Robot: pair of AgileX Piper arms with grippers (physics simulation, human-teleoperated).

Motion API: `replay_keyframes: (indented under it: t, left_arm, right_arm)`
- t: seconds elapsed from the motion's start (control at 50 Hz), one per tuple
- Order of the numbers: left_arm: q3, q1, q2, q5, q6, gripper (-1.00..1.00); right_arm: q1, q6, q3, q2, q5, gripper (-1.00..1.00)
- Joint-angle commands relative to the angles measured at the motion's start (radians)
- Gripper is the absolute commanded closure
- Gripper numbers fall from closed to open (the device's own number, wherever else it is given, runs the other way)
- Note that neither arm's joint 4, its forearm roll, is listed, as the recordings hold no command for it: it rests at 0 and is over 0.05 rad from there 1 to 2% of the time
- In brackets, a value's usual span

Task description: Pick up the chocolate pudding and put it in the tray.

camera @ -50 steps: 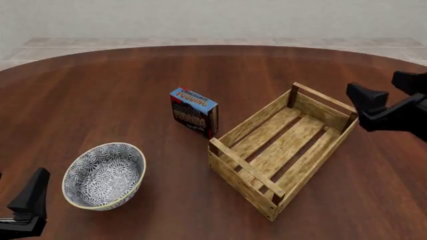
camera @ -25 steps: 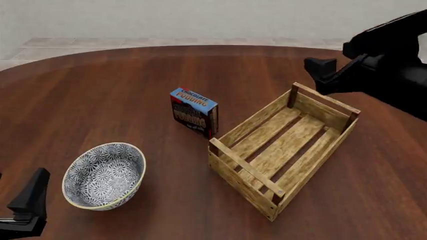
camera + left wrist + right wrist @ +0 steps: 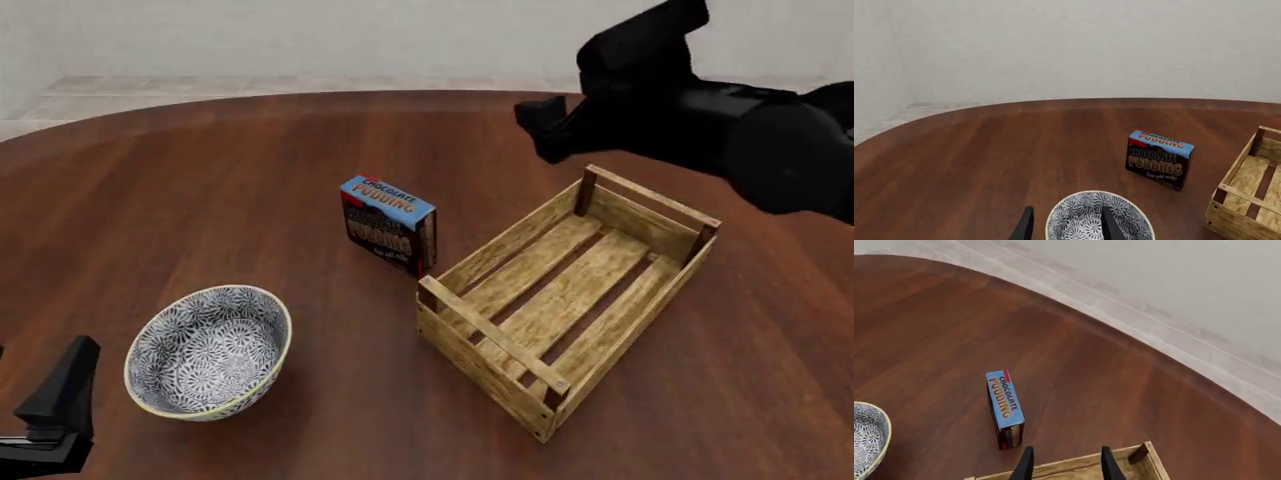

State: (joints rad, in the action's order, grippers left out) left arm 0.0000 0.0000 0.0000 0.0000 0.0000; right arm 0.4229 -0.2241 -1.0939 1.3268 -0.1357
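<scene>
Blue-and-white patterned bowl [image 3: 208, 351] stands upright on the dark wooden table [image 3: 200, 190], toward the near left of the front view, with a cream rim. Beyond the table's curved far edge lie a pale tiled floor [image 3: 174, 85] and a plain light wall [image 3: 334, 35].

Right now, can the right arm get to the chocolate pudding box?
Probably yes. The chocolate pudding stands upright on the table, just left of the tray, with nothing above it. The right gripper hangs over the tray's far end, jaws open and empty.
</scene>
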Motion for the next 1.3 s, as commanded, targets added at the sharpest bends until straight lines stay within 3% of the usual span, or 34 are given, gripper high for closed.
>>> replay_keyframes:
  t: [0.02, 0.52, 1.0, 1.3]
  left_arm:
    - [0.0, 0.0, 0.0, 0.0, 0.0, -1.0]
    - [0.0, 0.0, 0.0, 0.0, 0.0, -1.0]
    - [0.0, 0.0, 0.0, 0.0, 0.0, -1.0]
    - [0.0, 0.0, 0.0, 0.0, 0.0, -1.0]
  right_arm:
    - [0.05, -0.015, -0.094, 0.103, -0.014, -1.0]
    - [0.105, -0.014, -0.313, 0.286, -0.101, -1.0]
    - [0.115, -0.077, -0.529, 0.507, -0.205, -1.0]
    - [0.109, -0.111, -0.603, 0.594, -0.242, -1.0]
